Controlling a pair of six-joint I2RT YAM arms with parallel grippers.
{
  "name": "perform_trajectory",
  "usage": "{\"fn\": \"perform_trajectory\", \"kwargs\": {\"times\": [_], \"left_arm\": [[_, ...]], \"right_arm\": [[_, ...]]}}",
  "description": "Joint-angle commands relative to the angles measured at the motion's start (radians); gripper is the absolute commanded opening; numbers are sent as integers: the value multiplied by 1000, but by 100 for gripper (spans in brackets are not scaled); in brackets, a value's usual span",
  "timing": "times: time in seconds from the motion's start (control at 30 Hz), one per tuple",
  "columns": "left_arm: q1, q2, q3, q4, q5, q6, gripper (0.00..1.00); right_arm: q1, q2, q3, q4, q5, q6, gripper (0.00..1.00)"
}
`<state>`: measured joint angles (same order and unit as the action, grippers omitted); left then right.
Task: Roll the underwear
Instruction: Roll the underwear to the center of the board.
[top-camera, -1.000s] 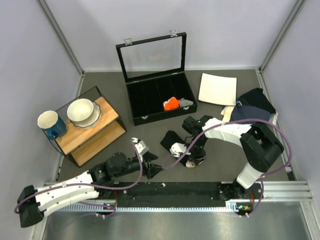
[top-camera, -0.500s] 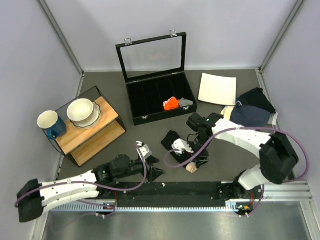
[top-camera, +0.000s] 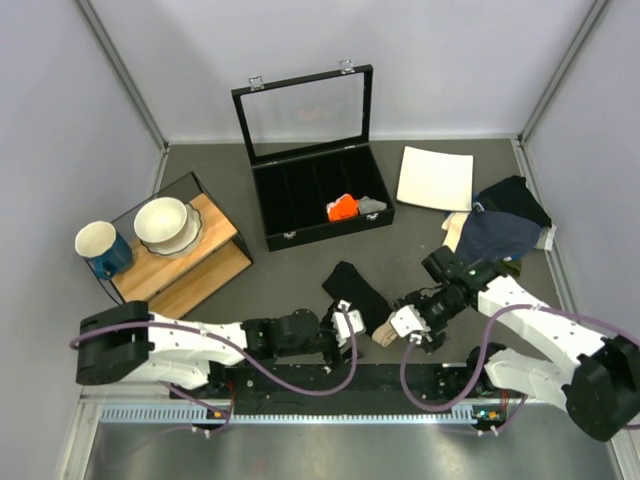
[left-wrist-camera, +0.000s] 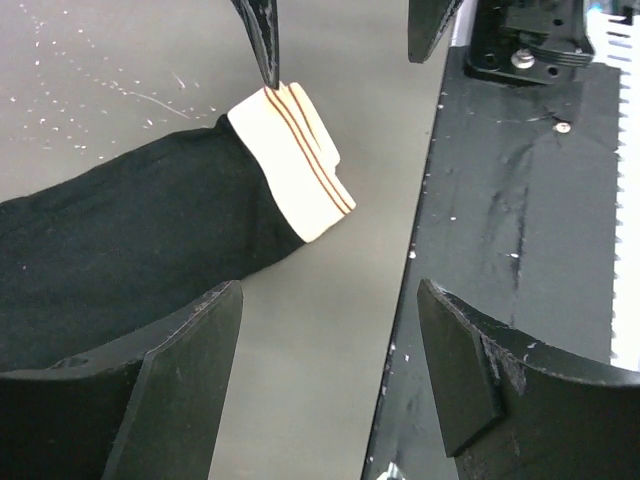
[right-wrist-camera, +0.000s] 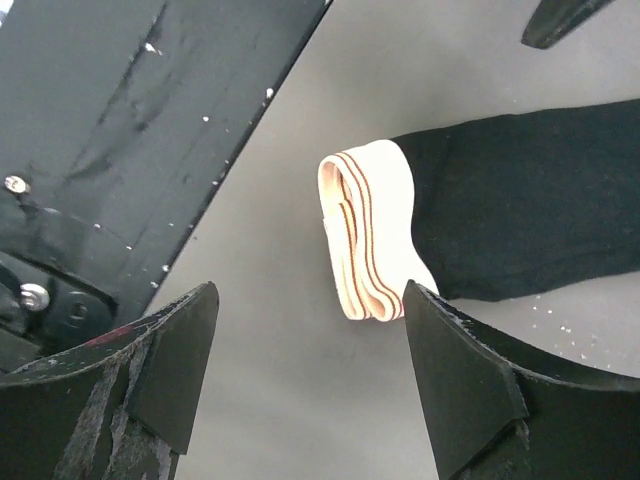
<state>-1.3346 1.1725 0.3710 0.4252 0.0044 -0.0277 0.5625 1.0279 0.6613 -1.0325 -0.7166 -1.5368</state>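
Note:
The underwear is black and lies as a folded strip on the grey table, with its beige striped waistband at the near end. My left gripper is open and empty just left of the waistband. My right gripper is open and empty just right of it. The left wrist view shows the waistband ahead of my open left gripper, with the black fabric to its left. The right wrist view shows the waistband ahead of my open right gripper.
An open black case holds an orange roll and a grey roll. A white plate and navy garments lie at the right. A wooden shelf bears a cup and a bowl. A black rail runs along the near edge.
My right gripper has left the underwear and pulled back to the right and nearer. My left gripper has moved right, up to the waistband. The underwear lies about as long as before.

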Motion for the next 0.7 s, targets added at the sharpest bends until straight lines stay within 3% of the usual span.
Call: {"fn": "perform_trajectory", "kwargs": {"times": [0.0, 0.37, 0.53, 0.67], "left_arm": [[-15, 62, 23, 115, -101, 40, 76], [0, -82, -46, 49, -329, -211, 77], [57, -132, -26, -46, -296, -319, 77], [126, -134, -4, -65, -209, -357, 76]], "right_arm": [[4, 53, -14, 118, -9, -189, 75], [94, 198, -57, 281, 112, -180, 69], [103, 228, -88, 315, 189, -178, 64], [114, 267, -95, 334, 235, -166, 54]]}}
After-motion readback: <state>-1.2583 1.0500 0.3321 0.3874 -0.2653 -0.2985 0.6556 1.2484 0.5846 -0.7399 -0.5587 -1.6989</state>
